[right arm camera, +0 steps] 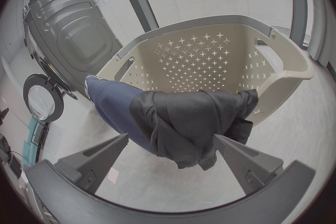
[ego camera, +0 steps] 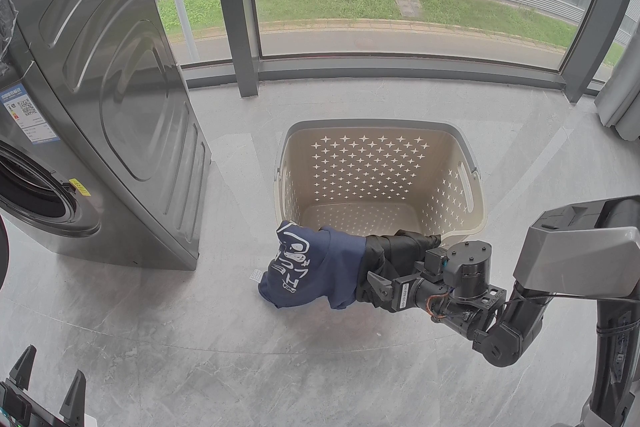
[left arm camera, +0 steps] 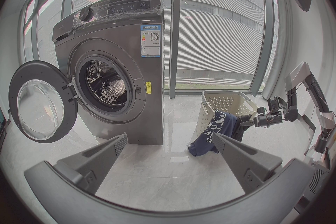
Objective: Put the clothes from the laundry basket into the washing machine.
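Washing machine stands left of laundry basket, clothes draped over its near rim.

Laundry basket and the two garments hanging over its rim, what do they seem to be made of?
Laundry basket: likely moulded plastic, matte beige, going by its rigid walls with star-shaped cutouts. Navy garment: soft knit, probably cotton jersey, with white print. Black garment: seemingly sporty synthetic mesh, finely pitted surface.
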Robot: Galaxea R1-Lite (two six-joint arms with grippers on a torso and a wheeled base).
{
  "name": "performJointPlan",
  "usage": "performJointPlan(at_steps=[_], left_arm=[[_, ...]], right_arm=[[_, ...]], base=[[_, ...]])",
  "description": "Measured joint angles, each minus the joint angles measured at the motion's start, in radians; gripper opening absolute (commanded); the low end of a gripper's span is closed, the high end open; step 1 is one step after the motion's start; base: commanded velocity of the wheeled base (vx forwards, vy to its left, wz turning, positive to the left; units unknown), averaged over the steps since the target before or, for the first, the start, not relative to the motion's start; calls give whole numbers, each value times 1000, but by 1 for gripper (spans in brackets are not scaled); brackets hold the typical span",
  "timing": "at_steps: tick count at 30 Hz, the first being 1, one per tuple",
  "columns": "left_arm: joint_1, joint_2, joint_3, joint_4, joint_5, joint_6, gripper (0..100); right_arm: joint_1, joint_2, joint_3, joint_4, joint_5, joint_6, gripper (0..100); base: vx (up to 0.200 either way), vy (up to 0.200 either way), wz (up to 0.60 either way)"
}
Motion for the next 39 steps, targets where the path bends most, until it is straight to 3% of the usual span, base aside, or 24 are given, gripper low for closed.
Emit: performJointPlan(at_steps=[7, 21, 22, 32, 39], left_arm=[[0, 0, 0, 0, 0, 0, 100], [0, 0, 0, 0, 0, 0, 100], [0, 0, 0, 0, 0, 0, 100], [0, 0, 0, 0, 0, -2, 100], [0, 0, 0, 0, 0, -2, 100]], right_arm=[[-2, 30, -51, -10, -26, 9, 100], [-10, 79, -119, -11, -26, 30, 100], [-10, 82, -123, -12, -27, 30, 0], [-3, 92, -138, -39, -27, 34, 0], [3, 68, -97, -49, -29, 34, 0]], base=[[0, 0, 0], [0, 0, 0], [0, 0, 0], [0, 0, 0], [0, 0, 0]])
